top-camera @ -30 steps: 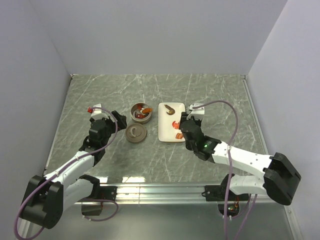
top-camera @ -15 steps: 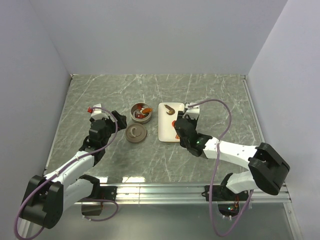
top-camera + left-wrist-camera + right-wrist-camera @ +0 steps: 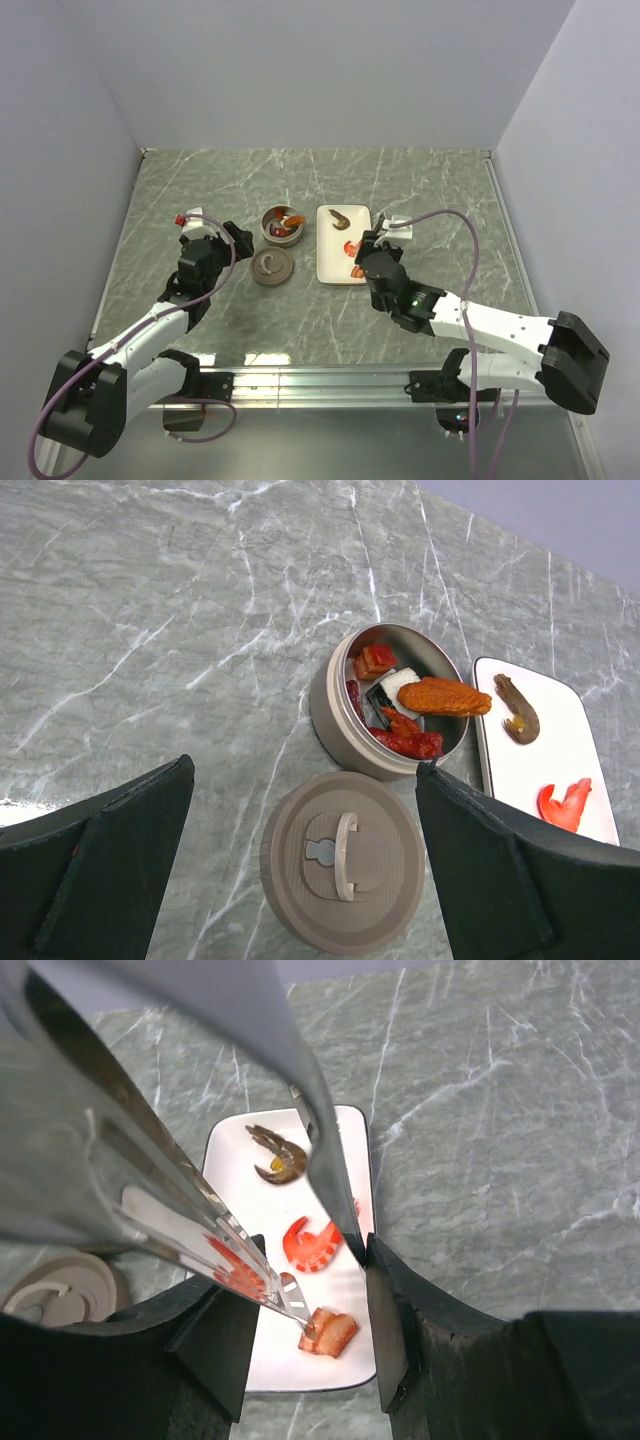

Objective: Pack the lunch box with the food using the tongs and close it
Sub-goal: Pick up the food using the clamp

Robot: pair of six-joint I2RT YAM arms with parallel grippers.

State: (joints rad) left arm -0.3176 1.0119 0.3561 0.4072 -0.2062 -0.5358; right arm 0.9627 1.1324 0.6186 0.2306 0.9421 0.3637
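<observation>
Currently the right gripper [image 3: 310, 1310] is clamped on the tongs [image 3: 170, 1185]. Their tips reach down over the near end of the plate [image 3: 300, 1370], one tip at the edge of an orange piece [image 3: 328, 1332], with a red shrimp [image 3: 312, 1245] just beyond it and a brown shrimp [image 3: 278, 1160] at the far end. The left gripper [image 3: 228, 243] is spread wide and holds nothing, hovering near the lid [image 3: 340, 860], which lies flat just beside the tin [image 3: 330, 710]; the tin holds several food pieces [image 3: 440, 695] and stands left of the plate.
</observation>
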